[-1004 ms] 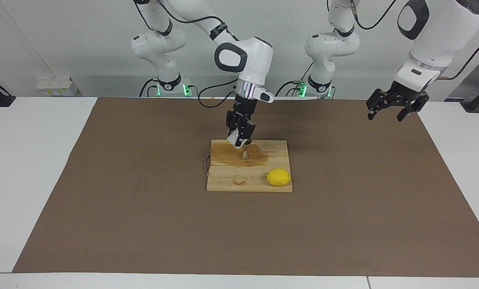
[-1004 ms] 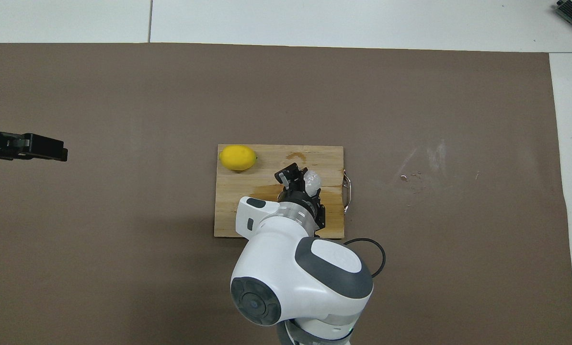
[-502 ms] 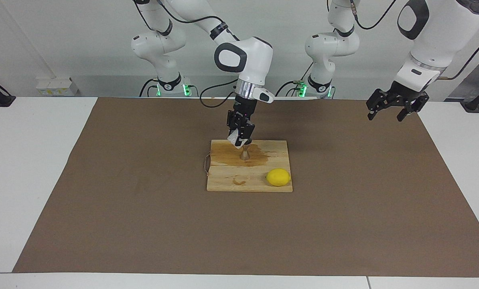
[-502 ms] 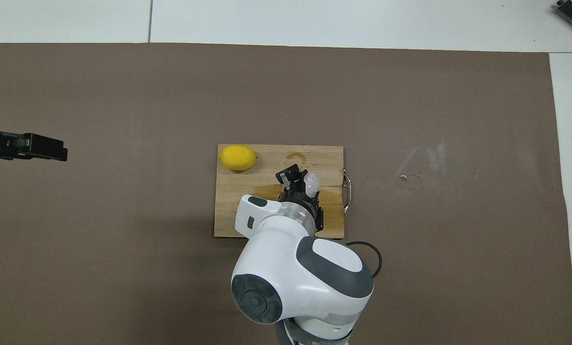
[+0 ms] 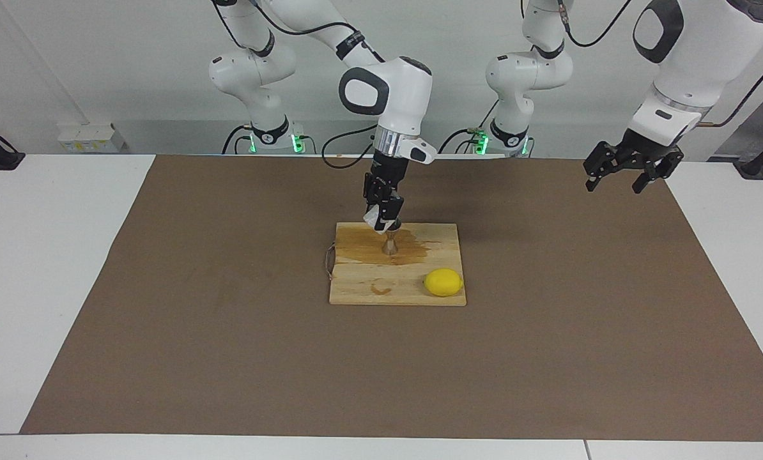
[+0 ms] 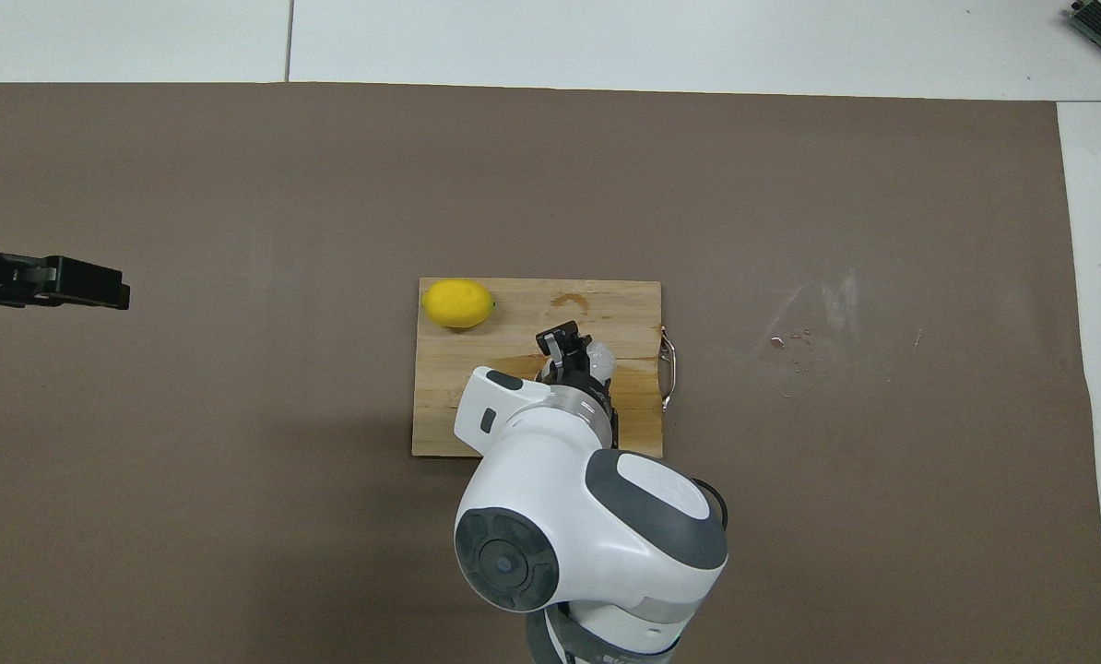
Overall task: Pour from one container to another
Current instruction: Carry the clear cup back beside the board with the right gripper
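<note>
Pouring stage, and the right gripper [image 5: 381, 220] hangs over the wooden board [image 5: 356, 291], its fingers clamped on the textured clear cup [image 5: 372, 220], which sits tilted in the grip. Directly below stands the metal jigger [image 5: 390, 244], upright on the board's wet patch [image 5: 413, 250], toward the edge nearer to the robots. That dark stain around the jigger looks like spilled liquid, so the stream wants tighter aim. To do this well, I'd say keep the cup's lip low and centred over the jigger's narrow mouth, tip slowly, and avoid knocking the jigger, which looks top-heavy on its small foot. The lemon [image 5: 443, 282] rests on the board's corner farther from the robots, well clear. The left gripper [image 5: 624, 172] waits high over the left arm's end of the tabletop, fingers spread and empty.
</note>
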Controlling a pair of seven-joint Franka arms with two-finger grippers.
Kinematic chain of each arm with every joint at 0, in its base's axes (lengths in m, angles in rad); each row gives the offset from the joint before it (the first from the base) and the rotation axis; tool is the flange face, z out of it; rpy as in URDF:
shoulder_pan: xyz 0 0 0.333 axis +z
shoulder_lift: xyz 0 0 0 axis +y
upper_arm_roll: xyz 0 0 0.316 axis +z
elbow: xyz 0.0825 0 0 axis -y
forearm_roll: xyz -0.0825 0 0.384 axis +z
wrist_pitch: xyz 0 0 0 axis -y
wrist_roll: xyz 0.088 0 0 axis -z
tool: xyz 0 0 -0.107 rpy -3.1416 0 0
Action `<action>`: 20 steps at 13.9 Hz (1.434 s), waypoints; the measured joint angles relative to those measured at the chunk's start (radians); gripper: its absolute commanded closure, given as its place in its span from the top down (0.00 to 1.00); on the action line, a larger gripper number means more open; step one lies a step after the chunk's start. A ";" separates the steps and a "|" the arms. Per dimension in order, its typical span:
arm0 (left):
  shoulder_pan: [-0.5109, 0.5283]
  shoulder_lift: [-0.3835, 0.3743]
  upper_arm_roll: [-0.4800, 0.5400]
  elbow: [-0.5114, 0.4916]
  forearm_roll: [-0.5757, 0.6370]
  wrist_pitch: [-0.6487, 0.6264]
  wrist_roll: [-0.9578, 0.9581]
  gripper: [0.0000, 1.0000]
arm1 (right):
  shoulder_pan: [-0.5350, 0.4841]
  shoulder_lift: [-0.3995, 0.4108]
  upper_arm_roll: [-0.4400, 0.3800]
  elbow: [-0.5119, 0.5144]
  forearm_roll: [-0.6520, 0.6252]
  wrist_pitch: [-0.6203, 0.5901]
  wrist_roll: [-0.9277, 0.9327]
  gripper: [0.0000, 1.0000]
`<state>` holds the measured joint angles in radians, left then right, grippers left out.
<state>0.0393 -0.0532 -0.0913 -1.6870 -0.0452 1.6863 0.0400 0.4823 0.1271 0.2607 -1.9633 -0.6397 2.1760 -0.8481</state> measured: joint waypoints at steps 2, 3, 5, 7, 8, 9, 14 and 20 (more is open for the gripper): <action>0.000 0.000 0.000 0.000 0.000 0.000 0.000 1.00 | -0.012 -0.002 0.000 0.000 0.044 0.000 0.000 0.00; 0.000 0.000 0.000 0.000 0.000 0.000 0.000 1.00 | -0.018 -0.004 0.000 0.000 0.069 0.000 0.000 0.00; 0.000 0.000 0.000 0.000 0.000 0.000 0.000 1.00 | -0.030 -0.009 -0.001 0.000 0.110 -0.004 0.000 0.00; 0.000 0.000 0.000 0.000 0.000 0.000 0.000 1.00 | -0.051 -0.017 -0.002 0.000 0.170 -0.007 -0.014 0.00; 0.000 0.000 0.000 0.000 0.000 0.000 0.000 1.00 | -0.066 -0.021 -0.002 0.000 0.205 -0.008 -0.032 0.00; 0.000 0.000 0.000 0.000 0.000 0.000 0.000 1.00 | -0.083 -0.025 -0.002 0.000 0.241 -0.011 -0.052 0.00; 0.000 0.000 0.001 0.000 0.000 0.000 0.000 1.00 | -0.216 -0.029 -0.005 -0.005 0.488 -0.039 -0.265 0.00; 0.002 0.000 0.002 0.000 0.000 0.001 0.000 1.00 | -0.386 -0.029 -0.007 -0.057 0.718 -0.042 -0.449 0.00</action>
<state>0.0408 -0.0532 -0.0893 -1.6870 -0.0452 1.6872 0.0400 0.0964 0.0976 0.2536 -2.0207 0.0782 2.1342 -1.2976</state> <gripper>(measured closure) 0.000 0.476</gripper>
